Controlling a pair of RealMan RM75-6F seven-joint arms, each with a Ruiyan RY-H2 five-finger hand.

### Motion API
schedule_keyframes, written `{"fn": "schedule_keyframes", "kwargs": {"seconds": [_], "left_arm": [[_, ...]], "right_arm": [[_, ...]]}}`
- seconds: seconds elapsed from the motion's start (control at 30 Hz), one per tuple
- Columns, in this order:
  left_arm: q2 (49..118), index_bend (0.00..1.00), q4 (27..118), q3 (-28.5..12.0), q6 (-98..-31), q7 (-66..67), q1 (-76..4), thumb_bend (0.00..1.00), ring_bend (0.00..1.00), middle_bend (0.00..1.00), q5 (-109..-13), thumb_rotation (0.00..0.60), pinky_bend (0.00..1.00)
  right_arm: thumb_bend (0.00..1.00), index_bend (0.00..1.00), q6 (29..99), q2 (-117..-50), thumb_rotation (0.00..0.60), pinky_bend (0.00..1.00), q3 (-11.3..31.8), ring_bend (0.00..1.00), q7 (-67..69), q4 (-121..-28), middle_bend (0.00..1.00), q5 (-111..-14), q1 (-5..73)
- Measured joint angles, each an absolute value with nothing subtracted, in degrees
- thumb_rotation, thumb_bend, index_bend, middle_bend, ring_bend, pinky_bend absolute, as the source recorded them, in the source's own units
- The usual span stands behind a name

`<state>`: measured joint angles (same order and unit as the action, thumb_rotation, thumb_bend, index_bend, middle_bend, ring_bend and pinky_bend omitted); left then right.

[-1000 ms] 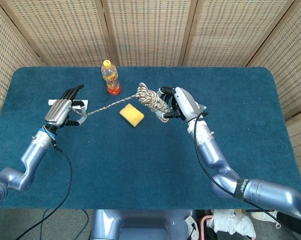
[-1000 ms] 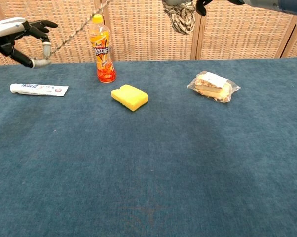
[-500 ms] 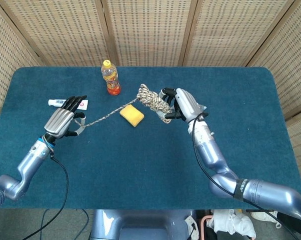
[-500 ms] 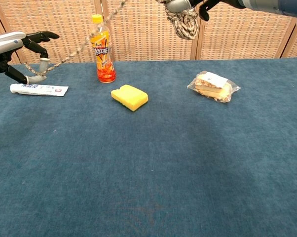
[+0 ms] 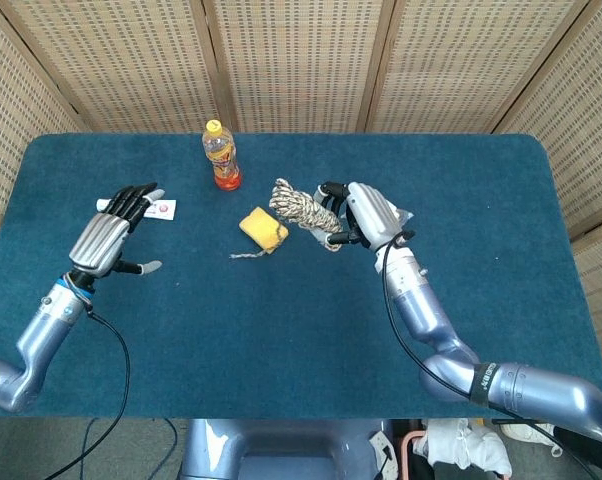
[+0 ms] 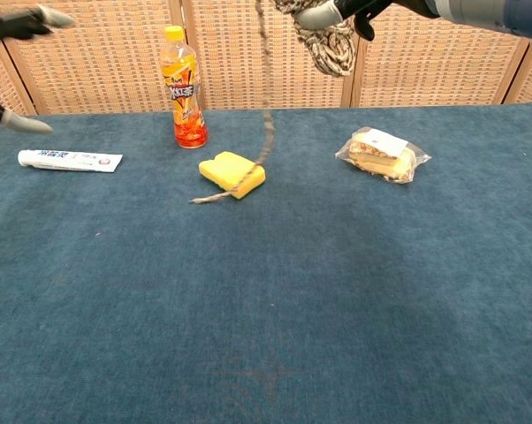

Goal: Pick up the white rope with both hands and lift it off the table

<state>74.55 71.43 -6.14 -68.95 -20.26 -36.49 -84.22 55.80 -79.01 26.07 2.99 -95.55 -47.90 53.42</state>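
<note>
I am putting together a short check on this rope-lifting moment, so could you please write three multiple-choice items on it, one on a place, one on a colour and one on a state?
1. Where does the loose end of the rope lie?
A. over the yellow sponge and on the cloth
B. across the toothpaste tube
C. on the wrapped sandwich

2. What colour is the bottle's cap?
A. blue
B. yellow
C. white

3. What is the left hand doing?
A. pinching the rope's end
B. gripping the bottle
C. holding nothing, fingers spread

Answers:
1 A: the strand hangs from the bundle in the right hand, crosses the sponge and ends on the table.
2 B: the bottle has a yellow cap.
3 C: the left hand is apart from the rope.
</note>
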Motion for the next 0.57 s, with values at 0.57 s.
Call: {"fn": "schedule_keyframes", "kwargs": {"seconds": [0.57], "left_arm": [[56.4,0.0,107.6,-5.2,-89.0,7.0,-13.8,0.0,0.0,0.0,-67.6,0.6,0.0]], "right_arm": [[0.97,0.68,57.6,-78.6,0.6,0.75,19.5,0.59,-3.1,-95.8,0.81,-58.6,51.5]]}}
